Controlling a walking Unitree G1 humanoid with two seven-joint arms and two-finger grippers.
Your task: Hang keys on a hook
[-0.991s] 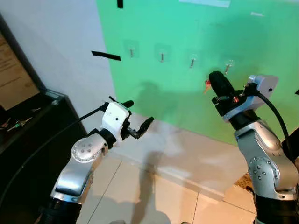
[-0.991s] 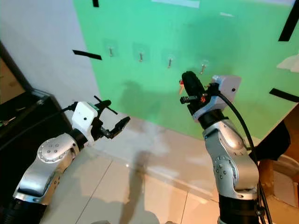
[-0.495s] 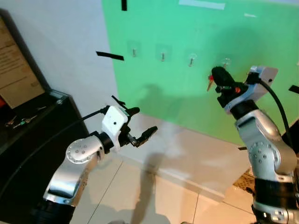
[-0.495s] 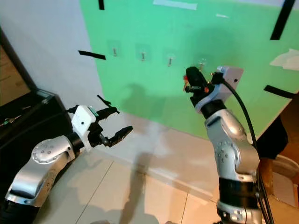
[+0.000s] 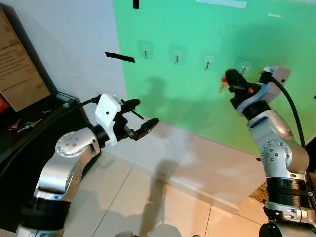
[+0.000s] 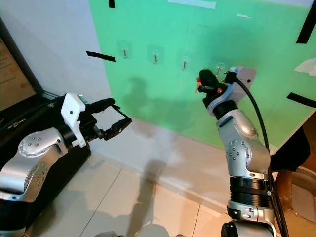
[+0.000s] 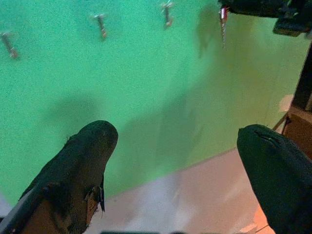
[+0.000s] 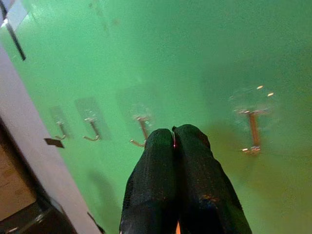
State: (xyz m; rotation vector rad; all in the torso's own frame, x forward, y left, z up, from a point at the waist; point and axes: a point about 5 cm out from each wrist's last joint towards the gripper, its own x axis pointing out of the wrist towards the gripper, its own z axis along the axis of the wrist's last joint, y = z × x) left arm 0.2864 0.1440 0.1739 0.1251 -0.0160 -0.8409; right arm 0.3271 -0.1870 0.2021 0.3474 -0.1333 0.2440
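- Nearest to us, the left gripper (image 5: 139,118) is held out well short of the bright green wall panel (image 5: 197,113), its two long black fingers (image 7: 83,161) spread wide apart with nothing between them.
- Beside that arm, off the green panel's left edge, sits a low black cabinet (image 5: 29,143) against the white wall.
- Further in, the right gripper (image 5: 230,79) is raised close up to the green panel, fingers pressed together and clamped on the small red-headed key (image 5: 221,88), which dangles just below the fingertips.
- On the green panel itself runs a row of four small metal hooks on clear stick-on pads (image 5: 177,56); the key hangs just beside and below the rightmost hook (image 5: 244,68), between it and the third hook (image 5: 209,62).
- I cannot tell whether the key touches the panel.
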